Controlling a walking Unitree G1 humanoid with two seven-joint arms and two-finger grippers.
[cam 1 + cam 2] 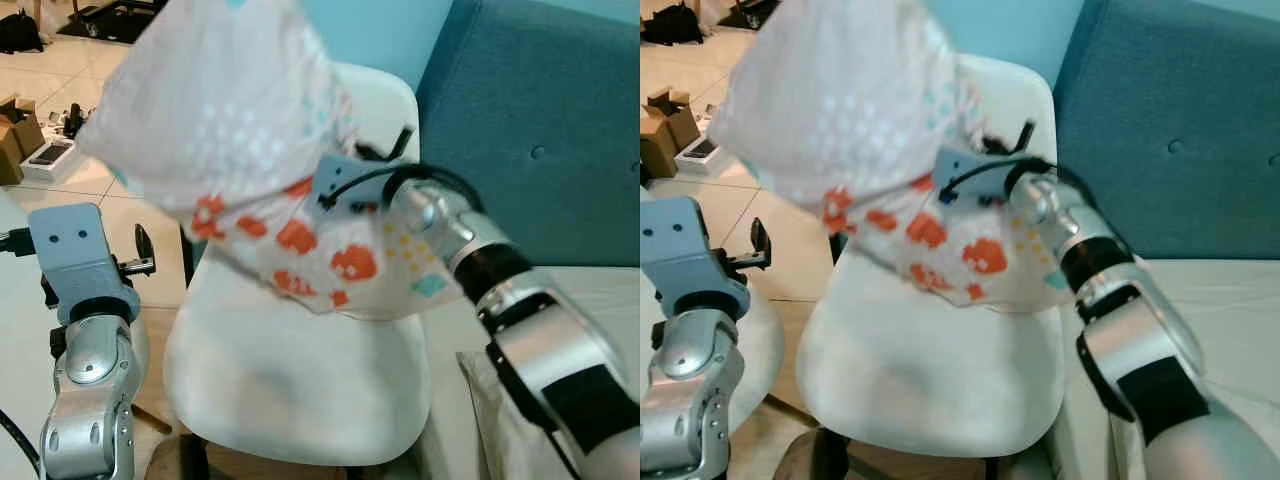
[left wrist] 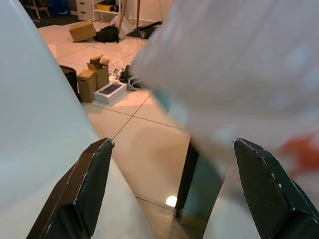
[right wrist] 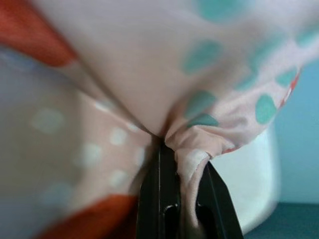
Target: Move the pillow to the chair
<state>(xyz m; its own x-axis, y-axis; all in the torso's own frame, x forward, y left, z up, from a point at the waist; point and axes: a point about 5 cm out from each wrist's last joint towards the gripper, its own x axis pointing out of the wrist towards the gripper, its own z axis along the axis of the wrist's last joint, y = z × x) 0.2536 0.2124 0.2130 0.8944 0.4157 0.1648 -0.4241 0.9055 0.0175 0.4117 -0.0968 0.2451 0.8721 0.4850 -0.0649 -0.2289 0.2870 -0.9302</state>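
Note:
A white pillow (image 1: 240, 130) with orange and teal spots hangs in the air above the white chair (image 1: 300, 370), blurred with motion. My right gripper (image 3: 182, 199) is shut on a fold of its fabric, and the arm reaches in from the right over the seat. My left gripper (image 2: 169, 194) is open and holds nothing, with the pillow (image 2: 239, 74) just ahead of its fingers (image 2: 89, 184). The left arm (image 1: 85, 300) stands left of the chair.
A teal sofa (image 1: 540, 130) stands behind and to the right of the chair. Cardboard boxes (image 1: 20, 135) and small items lie on the tiled floor at the far left. A pale cushion (image 1: 510, 410) lies at the lower right beside the chair.

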